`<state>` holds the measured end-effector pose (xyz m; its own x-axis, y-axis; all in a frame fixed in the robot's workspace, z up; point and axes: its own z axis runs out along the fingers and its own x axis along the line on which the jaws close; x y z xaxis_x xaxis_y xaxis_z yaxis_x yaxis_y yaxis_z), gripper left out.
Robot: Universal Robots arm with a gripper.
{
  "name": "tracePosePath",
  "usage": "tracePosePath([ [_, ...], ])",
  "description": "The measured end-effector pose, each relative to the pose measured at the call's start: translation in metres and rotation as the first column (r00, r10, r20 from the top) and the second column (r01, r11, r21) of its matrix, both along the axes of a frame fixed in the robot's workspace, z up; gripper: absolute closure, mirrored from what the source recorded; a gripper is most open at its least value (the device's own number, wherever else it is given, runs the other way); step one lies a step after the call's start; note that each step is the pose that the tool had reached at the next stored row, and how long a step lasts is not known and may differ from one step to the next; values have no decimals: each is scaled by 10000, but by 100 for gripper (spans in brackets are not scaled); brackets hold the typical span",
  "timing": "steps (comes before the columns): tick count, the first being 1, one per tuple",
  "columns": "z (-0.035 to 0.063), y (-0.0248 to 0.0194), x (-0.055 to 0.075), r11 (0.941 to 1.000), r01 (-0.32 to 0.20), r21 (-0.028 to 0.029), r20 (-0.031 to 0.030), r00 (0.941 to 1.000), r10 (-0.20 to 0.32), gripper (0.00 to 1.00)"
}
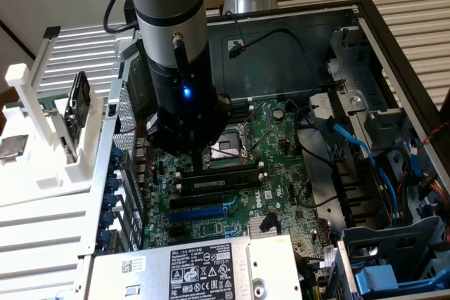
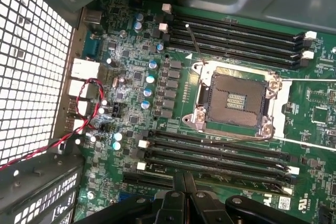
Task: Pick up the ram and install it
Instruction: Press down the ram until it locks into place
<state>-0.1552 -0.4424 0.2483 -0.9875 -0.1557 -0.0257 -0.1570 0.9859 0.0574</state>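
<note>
- Step in hand: install, seating stage, by my reading. The pick-up looks done.
- Gripper (image 2: 184, 186): 2 black fingers pinched together, tip to tip, nothing between them. It hangs low over the motherboard (image 2: 131, 77).
- The ram (image 1: 218, 181): lies in a black slot directly under the fingertips, level along its length and parallel to the neighbouring slots. Whether the tips touch its top edge I cannot tell.
- Just beyond the fingertips: CPU socket (image 2: 233, 100), open, with a steel frame and a grid of gold contacts. Past that is a 2nd bank of 4 empty memory slots (image 2: 236, 35).
- On the near side of the gripper, away from the socket: blue expansion slot (image 1: 200, 210).
- Judgement: finishing the seat calls for a straight downward press spread along the stick's top edge, with no twist, until the white end latches (image 2: 293, 170) close. The board is thin and would flex under a one-ended push.
- Materials: ram is a thin, rigid, dark strip with a small white label. Slots are long ribbed black plastic. Motherboard is matte green, crowded with silver-capped capacitors. Case wall beside the gripper is perforated steel mesh (image 2: 31, 66).
</note>
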Motion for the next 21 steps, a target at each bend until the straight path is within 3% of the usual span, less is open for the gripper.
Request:
tracePosePath([
  [7,-104,-2,0,10000,1,6,1,10000,-1,90],
  [21,-189,-2,0,10000,1,21,-3,10000,-1,90],
])
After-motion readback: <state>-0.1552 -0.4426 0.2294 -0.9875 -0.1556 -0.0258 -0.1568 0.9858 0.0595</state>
